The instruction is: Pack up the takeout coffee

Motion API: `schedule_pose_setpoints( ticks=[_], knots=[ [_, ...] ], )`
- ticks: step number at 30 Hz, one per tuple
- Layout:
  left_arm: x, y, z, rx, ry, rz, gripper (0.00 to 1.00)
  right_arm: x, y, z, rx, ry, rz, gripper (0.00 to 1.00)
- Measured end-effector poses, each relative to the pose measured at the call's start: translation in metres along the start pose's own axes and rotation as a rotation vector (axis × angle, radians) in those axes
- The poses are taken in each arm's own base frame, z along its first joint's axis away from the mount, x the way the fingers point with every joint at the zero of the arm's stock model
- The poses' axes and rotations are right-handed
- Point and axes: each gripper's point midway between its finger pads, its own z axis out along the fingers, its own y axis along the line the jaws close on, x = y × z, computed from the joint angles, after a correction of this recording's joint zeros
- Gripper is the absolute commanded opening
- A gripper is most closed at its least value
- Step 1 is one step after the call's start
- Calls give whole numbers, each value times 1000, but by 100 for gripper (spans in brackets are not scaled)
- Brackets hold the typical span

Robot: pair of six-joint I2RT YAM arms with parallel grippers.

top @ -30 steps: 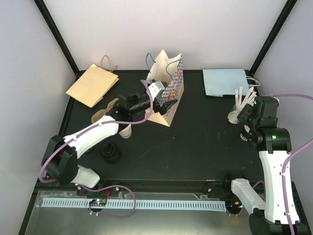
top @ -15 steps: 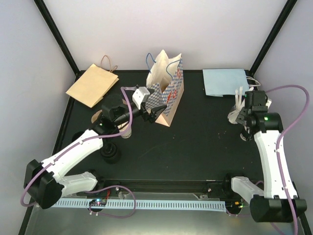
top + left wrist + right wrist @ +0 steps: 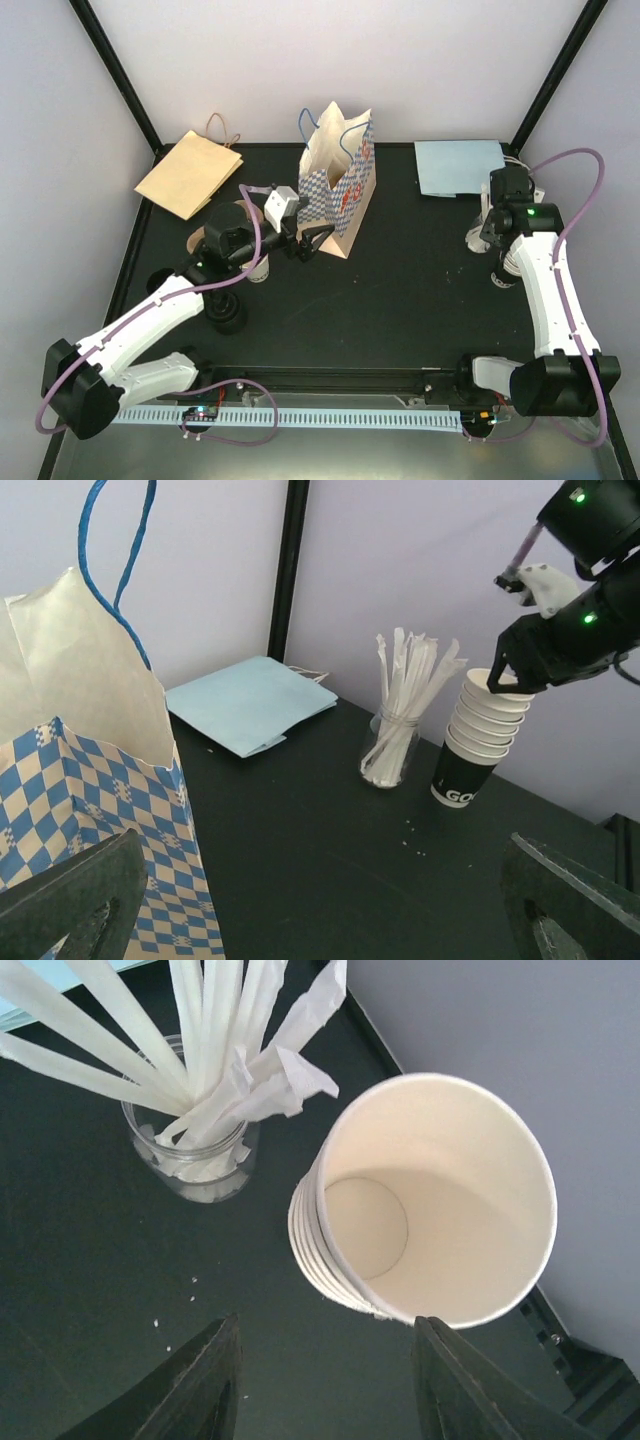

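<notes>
Cups (image 3: 440, 1200) sit nested in one stack at the far right of the tabletop (image 3: 400, 300), just beside a jar of wrapped straws (image 3: 195, 1160). My right end effector (image 3: 325, 1355) hangs over the top cup, partly open, its fingers parted on either side of the rim and not gripping. My left end effector (image 3: 312, 240), spread wide and holding nothing, sits by the upright blue checked bag (image 3: 345, 190).

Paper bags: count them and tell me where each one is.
3. A brown bag lies flat far left, a blue-checked bag stands open at the middle, a light blue bag lies flat far right.
</notes>
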Motion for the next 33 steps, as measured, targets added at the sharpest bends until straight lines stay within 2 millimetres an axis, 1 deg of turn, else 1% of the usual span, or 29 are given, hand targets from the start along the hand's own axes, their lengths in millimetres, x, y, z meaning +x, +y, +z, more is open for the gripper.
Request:
schedule_pose_setpoints(
  ticks=[8,10,11,17,20,21,22,23,26,27,31,33],
  knots=[
    [4,-8,-6,18,-4,-78,99,-11,0,10,34,-23,-36,48],
    [7,-10,-9,20,-5,-100,99,-13,-1,13,41,-27,-36,42],
    [9,-10,-10,18,-3,-113,99,-15,0,14,43,-31,-37,42],
    [22,-5,-12,-14,-4,-161,99,-19,2,23,53,-34,-35,42],
    [23,-2,-12,-29,-1,-163,99,-21,3,31,56,-24,-29,41],
    [23,-2,-12,-30,-1,-163,99,-21,3,33,53,-21,-25,37],
    [24,-2,-12,-30,0,-164,99,-20,3,36,47,-15,-18,35],
    [24,-2,-12,-30,0,-164,99,-17,3,40,40,-4,-9,31],
    [24,-2,-12,-28,1,-164,99,-14,4,47,25,20,-1,13],
    [24,-2,-12,-28,2,-165,99,-13,6,49,20,27,5,10],
    [27,-1,-10,-29,11,-168,99,-13,9,52,2,36,10,9],
    [27,-1,-9,-30,13,-168,99,-13,9,51,2,35,9,6]
  ],
)
